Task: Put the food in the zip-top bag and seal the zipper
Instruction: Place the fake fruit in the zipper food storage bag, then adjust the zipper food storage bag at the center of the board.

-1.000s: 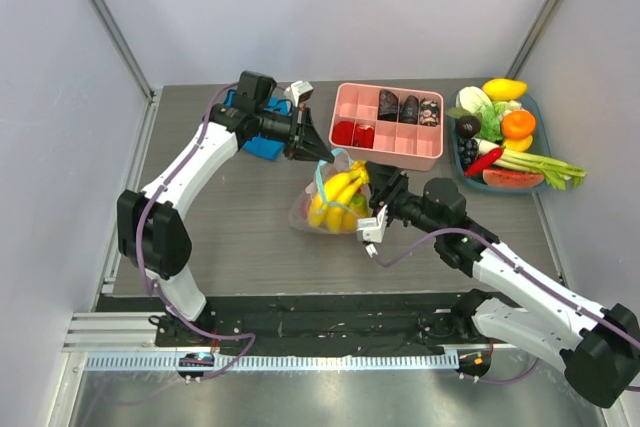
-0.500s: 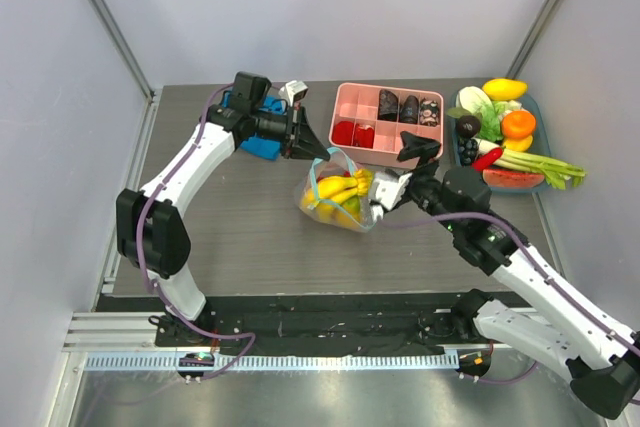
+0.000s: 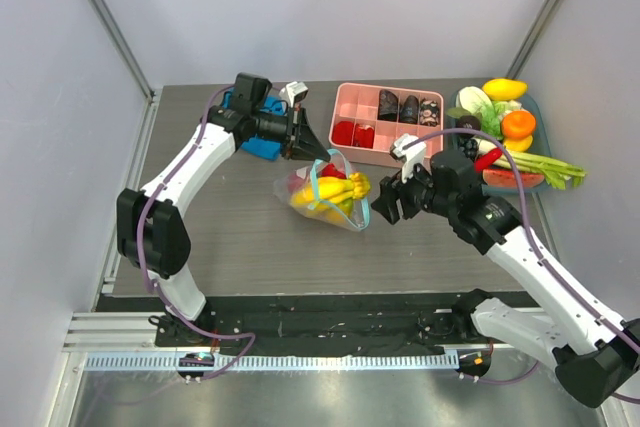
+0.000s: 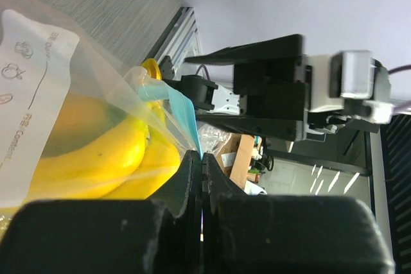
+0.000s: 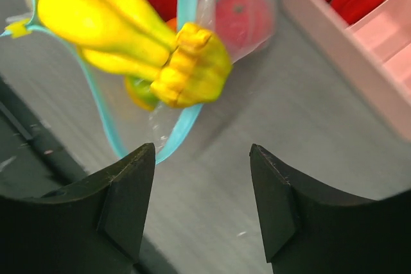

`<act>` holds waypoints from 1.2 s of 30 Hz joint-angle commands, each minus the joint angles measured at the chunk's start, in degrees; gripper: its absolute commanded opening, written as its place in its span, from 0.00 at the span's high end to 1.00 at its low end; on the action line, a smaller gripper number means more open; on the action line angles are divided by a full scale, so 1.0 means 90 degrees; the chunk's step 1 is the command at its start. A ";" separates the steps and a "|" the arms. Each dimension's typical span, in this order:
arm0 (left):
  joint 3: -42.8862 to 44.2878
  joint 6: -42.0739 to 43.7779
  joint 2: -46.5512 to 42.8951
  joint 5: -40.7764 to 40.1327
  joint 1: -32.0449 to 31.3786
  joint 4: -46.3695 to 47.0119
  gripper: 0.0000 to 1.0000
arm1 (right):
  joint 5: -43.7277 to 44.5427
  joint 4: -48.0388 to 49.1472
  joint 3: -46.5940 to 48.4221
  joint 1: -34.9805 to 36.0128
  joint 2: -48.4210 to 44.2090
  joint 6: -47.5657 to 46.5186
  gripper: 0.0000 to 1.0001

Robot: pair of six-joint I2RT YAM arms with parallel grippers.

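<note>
Left gripper: jaws pressed fully together on the mouth edge of the bag. The left wrist view shows the pinch just beside the teal strip.
Right gripper: jaws spread wide with nothing between them. It stands near the bag's mouth, apart from it and facing it.
Bag: mid-table between the two arms, with its mouth turned toward the right gripper. The white label faces the left wrist camera.
Zipper: unsealed. The strip gapes in a wide loop around the mouth.
Bananas: inside the bag, with the stalk end at the mouth, lying across the strip.
Red pieces: inside the bag, behind the bananas. A yellow-green piece lies under the bunch.
Pink tray: behind the bag and near it, with red items in its left cells and dark ones along the back row.
Plate: far right, heaped with loose food, well apart from the bag.
Blue cloth: under the left arm, beside the tray.
Table: grey wood grain. Whether the bag's underside bears on it cannot be told.
</note>
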 commanded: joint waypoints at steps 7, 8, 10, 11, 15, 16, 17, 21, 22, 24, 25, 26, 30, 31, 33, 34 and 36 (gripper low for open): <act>0.0032 -0.0142 -0.0226 0.0235 0.0023 0.0280 1.00 | -0.1503 0.0720 -0.0738 -0.0368 0.0253 0.2070 0.39; 0.0042 -0.0142 -0.0236 0.0244 0.0013 0.0280 1.00 | -0.1524 0.0808 -0.0777 -0.0378 0.0322 0.2139 0.40; 0.0032 -0.0142 -0.0246 0.0244 0.0023 0.0290 1.00 | -0.1651 0.1131 -0.0845 -0.0427 0.0488 0.2295 0.42; 0.0022 -0.0142 -0.0246 0.0244 0.0023 0.0290 1.00 | -0.1690 0.1228 -0.0855 -0.0427 0.0537 0.2354 0.43; -0.0075 -0.0113 -0.0314 0.0225 0.0023 0.0260 1.00 | -0.2041 0.1658 -0.0875 -0.0534 0.0850 0.2647 0.61; -0.0075 -0.0094 -0.0343 0.0225 0.0013 0.0241 1.00 | -0.2071 0.1688 -0.0904 -0.0534 0.0908 0.2667 0.69; -0.0085 -0.0074 -0.0343 0.0215 0.0023 0.0212 1.00 | -0.2071 0.1698 -0.0924 -0.0544 0.0938 0.2667 0.86; 0.0245 0.0878 -0.0353 -0.0096 0.0032 -0.0635 1.00 | -0.1867 0.1387 -0.0778 -0.0729 0.0909 0.2735 0.99; 0.0382 0.1173 -0.0353 -0.0475 0.0032 -0.1247 1.00 | -0.1702 0.1250 -0.0584 -0.0807 0.0870 0.2755 0.99; 0.0686 0.1769 -0.0431 -0.0954 0.0032 -0.1750 1.00 | -0.1408 0.0987 -0.0359 -0.0905 0.0705 0.2842 0.99; 0.0735 0.2158 -0.0489 -0.1208 0.0032 -0.1858 1.00 | -0.1301 0.0956 -0.0154 -0.0944 0.0627 0.2910 0.99; 0.0764 0.2307 -0.0538 -0.1723 0.0032 -0.1994 1.00 | -0.1222 0.0917 -0.0075 -0.0944 0.0539 0.2979 0.99; 0.0803 0.3079 -0.0792 -0.3337 -0.0113 -0.2239 1.00 | -0.1007 0.0868 0.0247 -0.0896 0.0314 0.3194 0.99; 0.0813 0.3370 -0.0822 -0.3533 -0.0182 -0.2288 1.00 | -0.0978 0.0868 0.0296 -0.0886 0.0275 0.3204 0.99; 0.0823 0.3568 -0.0870 -0.3768 -0.0396 -0.2415 1.00 | -0.0997 0.0819 0.0316 -0.0886 0.0284 0.3233 0.99; 0.0852 0.3597 -0.0871 -0.3731 -0.0455 -0.2474 1.00 | -0.1200 0.0800 0.0355 -0.0896 0.0323 0.3320 0.99; 0.1008 0.3656 -0.0861 -0.3410 -0.0572 -0.2755 1.00 | -0.1494 0.0751 0.0394 -0.0896 0.0372 0.3486 0.99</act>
